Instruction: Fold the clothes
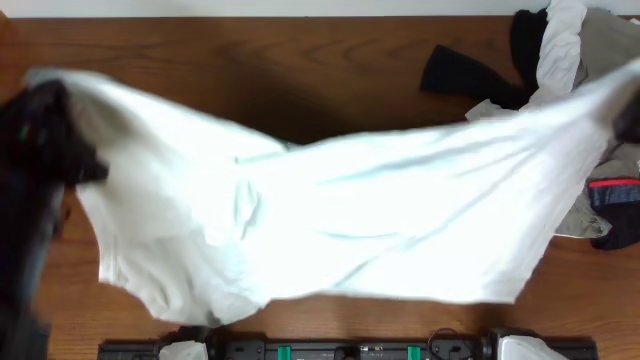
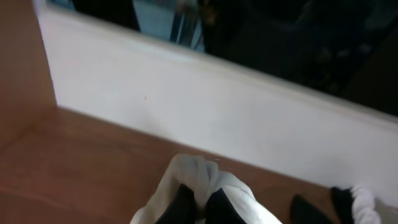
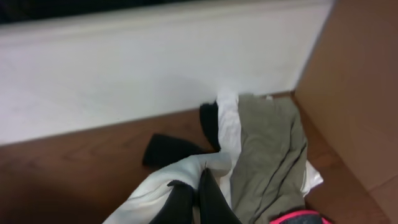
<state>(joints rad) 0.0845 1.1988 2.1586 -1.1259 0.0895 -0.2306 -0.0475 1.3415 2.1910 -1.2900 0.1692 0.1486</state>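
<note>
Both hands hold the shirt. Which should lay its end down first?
Probably left: the left hand grips the white shirt over bare table; the right hand holds its end by the clothes pile.

The large plain white shirt (image 1: 350, 220) is thin, soft cloth, matt, smooth over most of its spread with shallow creases. The brown rectangular table (image 1: 300, 60) has a wood-grain surface, smooth, with a low sheen. The crumpled black garment (image 1: 455, 70) is matt cloth. The grey-khaki garment (image 3: 267, 149) is soft matt cloth in long folds. The navy garment with a red band (image 1: 615, 215) is cloth, weave not discernible. The white back panel (image 3: 155, 68) is smooth and matt, material undetermined.
</note>
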